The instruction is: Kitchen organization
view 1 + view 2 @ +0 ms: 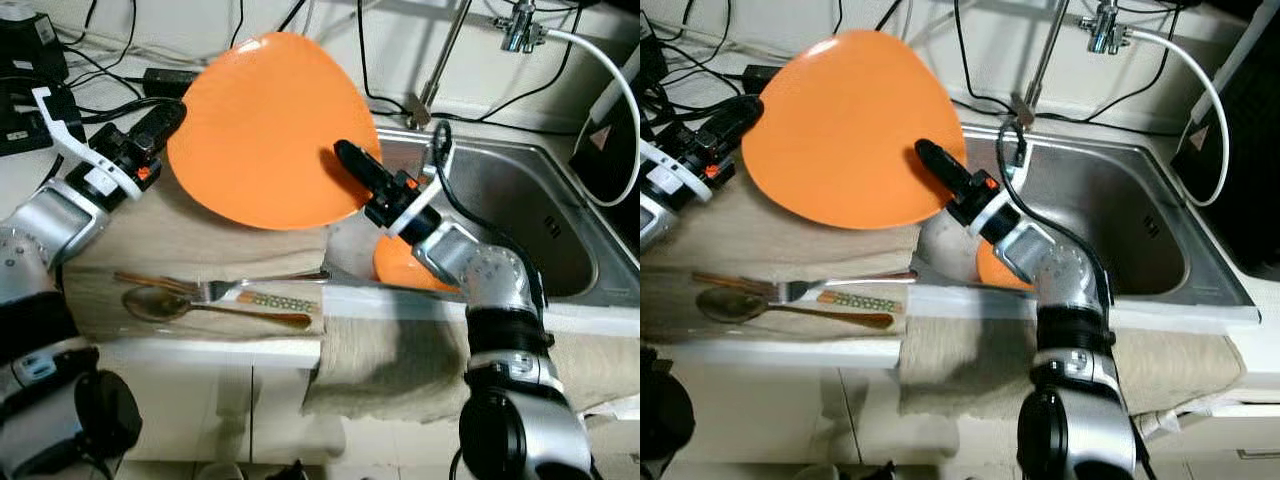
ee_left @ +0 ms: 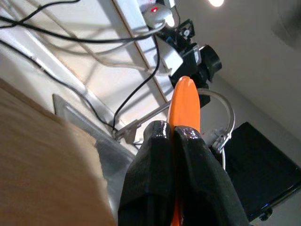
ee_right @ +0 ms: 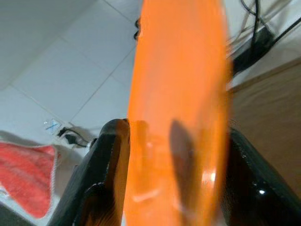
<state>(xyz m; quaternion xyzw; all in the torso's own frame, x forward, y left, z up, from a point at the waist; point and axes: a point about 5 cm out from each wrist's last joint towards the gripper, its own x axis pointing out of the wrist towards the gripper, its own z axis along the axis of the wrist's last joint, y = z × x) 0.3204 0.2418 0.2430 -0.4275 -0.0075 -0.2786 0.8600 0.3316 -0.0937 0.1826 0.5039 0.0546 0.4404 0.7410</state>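
Note:
A large orange plate [image 1: 260,130] hangs tilted on edge above the counter, to the left of the sink. My left gripper [image 1: 172,118] is shut on its left rim; in the left wrist view the black fingers [image 2: 155,155] pinch the thin orange edge. My right gripper [image 1: 346,156] is open around the lower right rim, one finger lying across the plate's face. In the right wrist view the plate [image 3: 178,94] stands between both fingers [image 3: 106,165]. Another orange dish [image 1: 398,268] lies in the sink, partly hidden by my right arm.
A spoon [image 1: 160,303], a fork [image 1: 225,289] and a patterned-handled utensil [image 1: 280,300] lie on a beige cloth [image 1: 150,240] by the counter's front edge. The steel sink [image 1: 540,220] and faucet [image 1: 440,70] are at the right. Cables and power bricks [image 1: 25,90] crowd the back left.

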